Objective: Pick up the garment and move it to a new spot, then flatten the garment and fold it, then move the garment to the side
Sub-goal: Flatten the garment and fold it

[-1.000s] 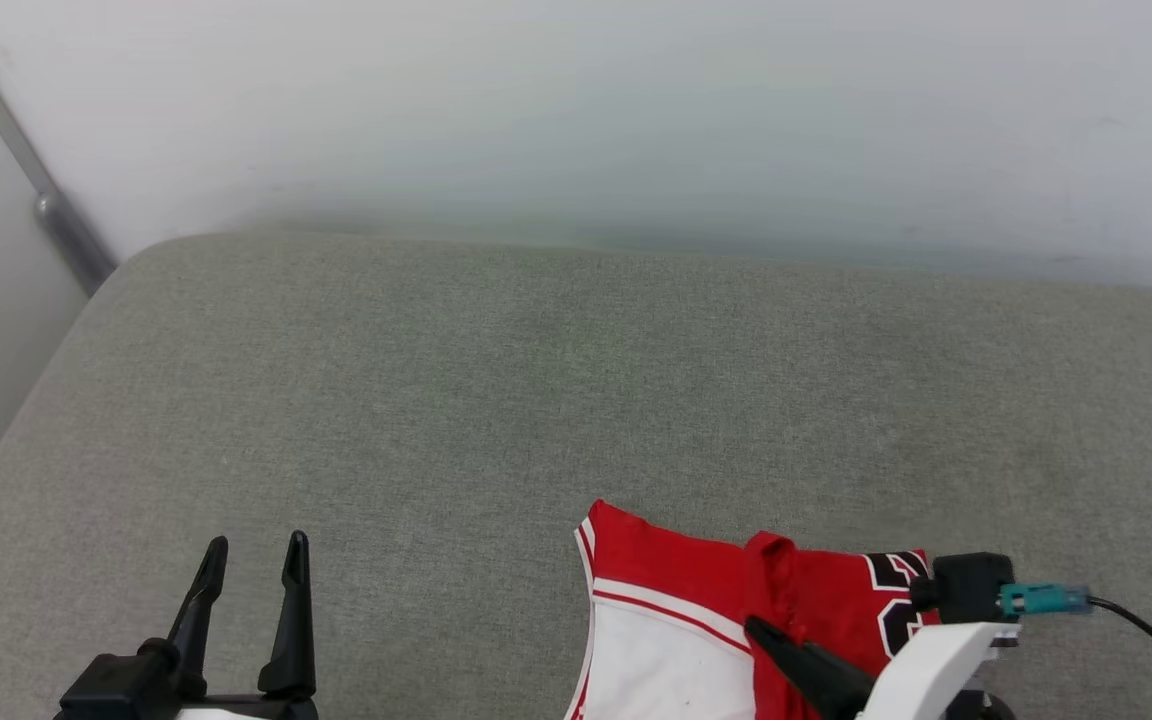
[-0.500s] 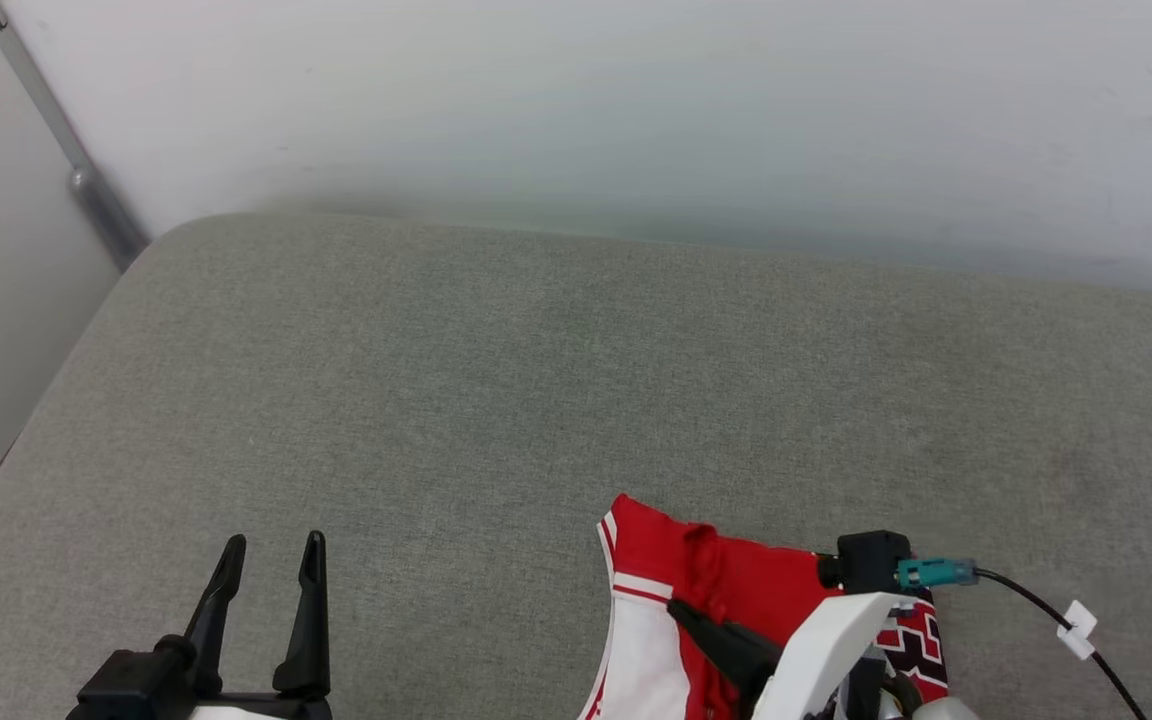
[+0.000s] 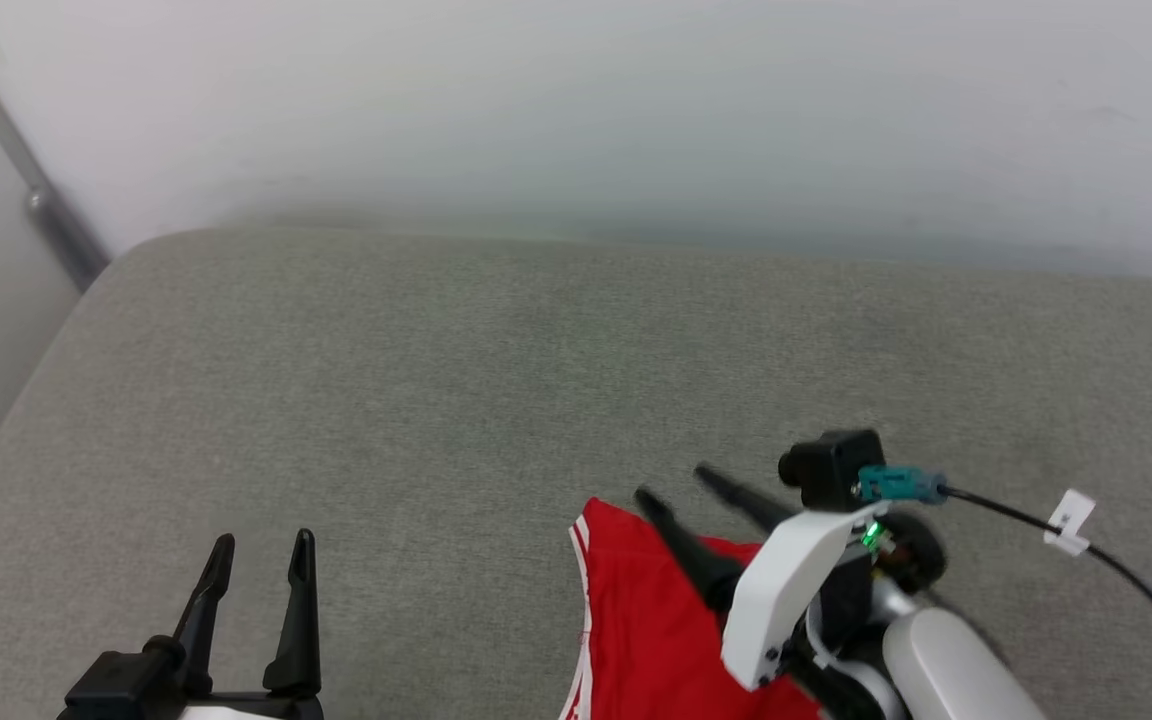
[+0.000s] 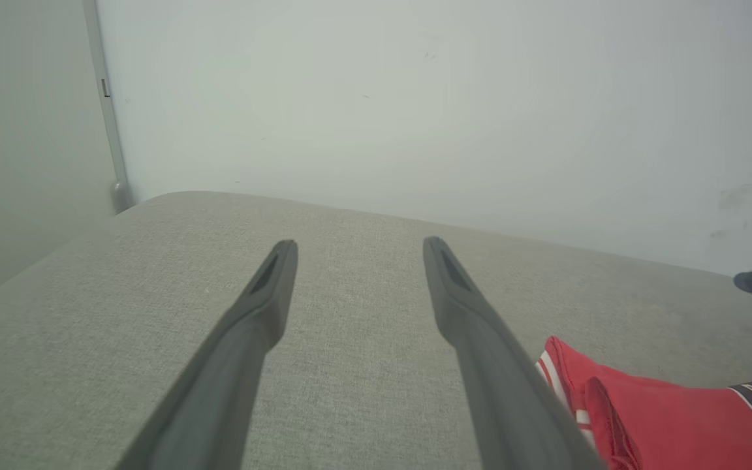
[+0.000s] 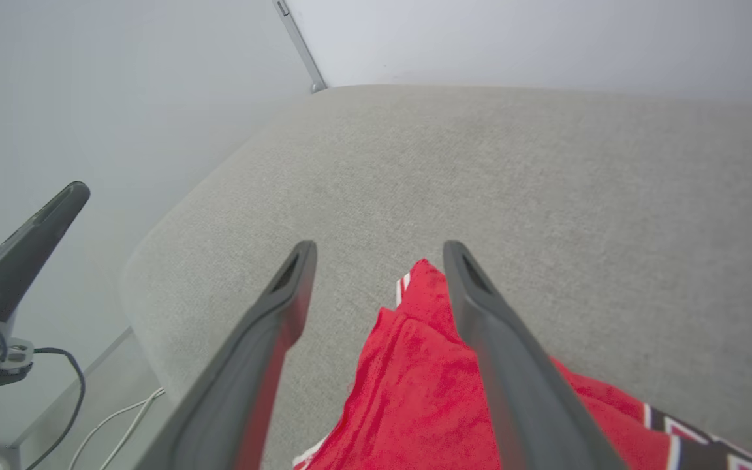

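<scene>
Both pairs of jaws gape empty, right gripper [image 3: 674,481] hovering over the rumpled garment [image 3: 636,610] at the near edge of the cushion [image 3: 436,380], so any grip now wants a clean hem, not bunched cloth.

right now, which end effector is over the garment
The right end effector, open above a corner of the garment; the left end effector hangs apart over bare cushion.
</scene>
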Robot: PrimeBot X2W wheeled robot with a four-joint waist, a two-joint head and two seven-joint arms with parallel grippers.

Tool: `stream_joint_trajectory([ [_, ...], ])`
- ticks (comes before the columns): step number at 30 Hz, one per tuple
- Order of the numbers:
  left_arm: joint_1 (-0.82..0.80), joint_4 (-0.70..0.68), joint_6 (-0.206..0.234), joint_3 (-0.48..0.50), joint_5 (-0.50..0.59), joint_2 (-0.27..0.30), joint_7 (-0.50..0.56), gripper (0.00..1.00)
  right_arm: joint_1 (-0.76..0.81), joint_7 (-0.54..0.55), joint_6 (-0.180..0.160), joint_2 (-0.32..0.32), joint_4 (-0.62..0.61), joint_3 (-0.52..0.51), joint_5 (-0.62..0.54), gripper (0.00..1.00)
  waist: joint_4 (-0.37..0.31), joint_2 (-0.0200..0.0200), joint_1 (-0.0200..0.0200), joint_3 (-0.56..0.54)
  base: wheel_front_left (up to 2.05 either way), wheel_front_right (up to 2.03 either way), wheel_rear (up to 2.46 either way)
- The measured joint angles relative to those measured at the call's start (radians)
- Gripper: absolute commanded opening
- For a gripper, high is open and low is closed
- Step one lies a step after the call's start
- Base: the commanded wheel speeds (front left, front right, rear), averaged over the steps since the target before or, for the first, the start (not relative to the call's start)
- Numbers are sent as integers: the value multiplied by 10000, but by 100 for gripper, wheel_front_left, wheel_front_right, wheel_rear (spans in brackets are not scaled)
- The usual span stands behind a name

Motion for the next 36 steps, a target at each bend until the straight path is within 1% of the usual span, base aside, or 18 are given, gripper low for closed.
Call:
stream_joint_trajectory([
  [2,1,-29,0,-6,0,-4,0,100,-173,25,-2,-100,-397,-265,-1476,100,-126,0,0,0,0,0,0],
  [3,-2,-44,0,-2,2,-4,0,100,-342,-52,0,-297,-662,-290,-2322,100,-192,0,0,3,0,0,0],
  [5,-2,-71,0,-15,2,-4,0,100,-635,-437,2,-909,-1133,-332,-3733,100,-319,0,0,10,0,0,0],
  [8,-24,-134,0,-81,4,-8,0,100,-701,-1035,2,-1636,-1455,-855,-5127,100,-514,0,0,33,0,0,0],
  [10,-39,-157,0,-111,13,-8,0,100,-662,-1457,2,-1814,-1626,-1469,-5568,100,-636,0,0,57,0,0,0],
  [11,-73,-201,0,-111,73,-8,0,100,-384,-2079,2,-1927,-1956,-2370,-6054,100,-810,0,0,112,0,0,0],
  [14,-114,-255,0,-121,86,-15,0,100,274,-2638,2,-1902,-2236,-3323,-6144,100,-929,0,0,181,0,0,0],
  [17,-149,-353,0,-174,182,-15,0,100,1086,-3200,2,-1693,-2614,-4205,-6132,100,-983,0,0,242,0,0,0],
  [22,-199,-504,0,-127,190,-48,0,100,2227,-3948,2,-1237,-2987,-5045,-5837,100,-1064,0,0,327,0,0,0],
  [30,-181,-497,0,-209,182,-21,0,100,2781,-4521,2,-744,-3003,-5028,-5526,100,-1108,0,0,456,0,0,0],
  [36,-208,-453,0,-345,178,-10,0,100,2845,-4696,2,-679,-2905,-4916,-5545,100,-1023,0,0,436,0,0,0],
])
